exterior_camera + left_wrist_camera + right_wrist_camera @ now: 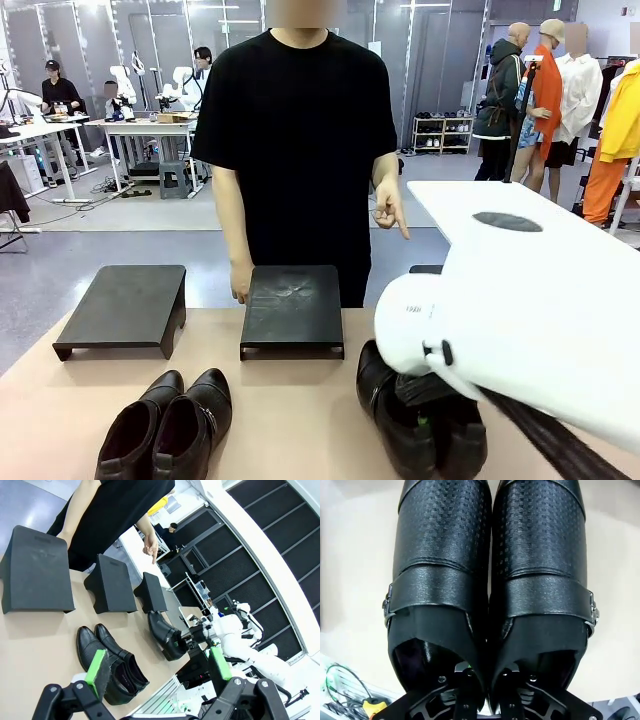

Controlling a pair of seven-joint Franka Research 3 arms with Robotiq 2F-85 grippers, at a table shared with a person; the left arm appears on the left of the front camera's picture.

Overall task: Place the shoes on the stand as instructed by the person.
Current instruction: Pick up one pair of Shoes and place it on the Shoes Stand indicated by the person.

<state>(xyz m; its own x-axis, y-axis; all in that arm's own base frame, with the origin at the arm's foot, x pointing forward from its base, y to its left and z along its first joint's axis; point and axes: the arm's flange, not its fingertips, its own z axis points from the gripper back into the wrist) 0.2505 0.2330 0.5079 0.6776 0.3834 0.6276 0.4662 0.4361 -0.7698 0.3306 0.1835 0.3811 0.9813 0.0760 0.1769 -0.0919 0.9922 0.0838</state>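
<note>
The buckled pair of shoes (490,570) sits in front of the middle stand (292,308), to its right. The right gripper (487,677) pinches the adjoining inner heel walls. The leather is probably stiff, glossy and slippery: grip at the collars. The left gripper (157,665) is spread, empty.

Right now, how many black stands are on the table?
3. The left stand sits at the robot's left, the middle stand in front of the person, the right stand beyond the right pair of shoes; my right arm mostly hides the right one in the front view.
</note>
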